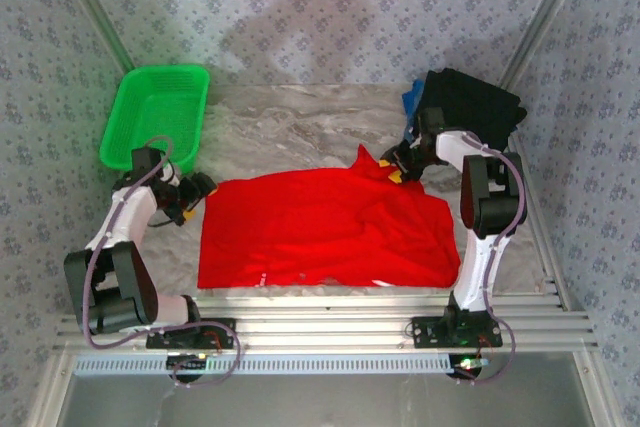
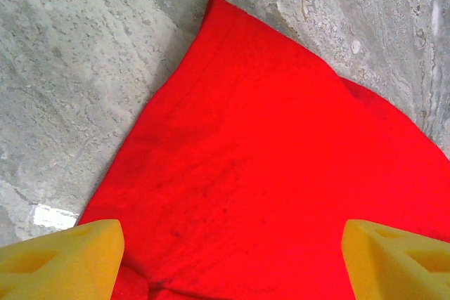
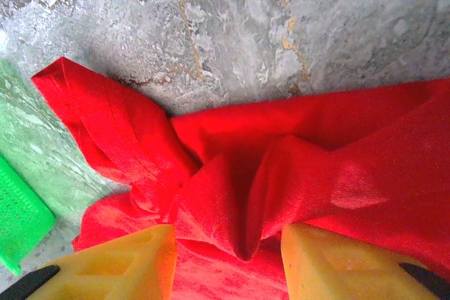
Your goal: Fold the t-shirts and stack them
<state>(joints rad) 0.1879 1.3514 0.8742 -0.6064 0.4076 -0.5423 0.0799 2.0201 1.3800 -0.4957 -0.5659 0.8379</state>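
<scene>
From above, one red t-shirt (image 1: 325, 232) is seen spread on the counter (image 1: 300, 127) between the left pincer (image 1: 200, 192) and the right pincer (image 1: 400, 169), both arms bent at the elbow. Beyond the right pincer, one black t-shirt (image 1: 470, 107) is stacked on one blue t-shirt (image 1: 410, 99); one green basket (image 1: 155, 117) stands beyond the left pincer.

At the left wrist, the fingers (image 2: 60, 258) are held spread, with the red t-shirt ahead of them.

At the right wrist, a bunched fold of the red t-shirt lies ahead of the part-open fingers (image 3: 119, 265).

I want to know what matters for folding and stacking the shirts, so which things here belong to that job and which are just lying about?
Part of the job:
red t-shirt, spread on the table
black t-shirt, folded at the far right
blue t-shirt, peeking out beside the black one

Just lying about:
green basket, far left
</scene>
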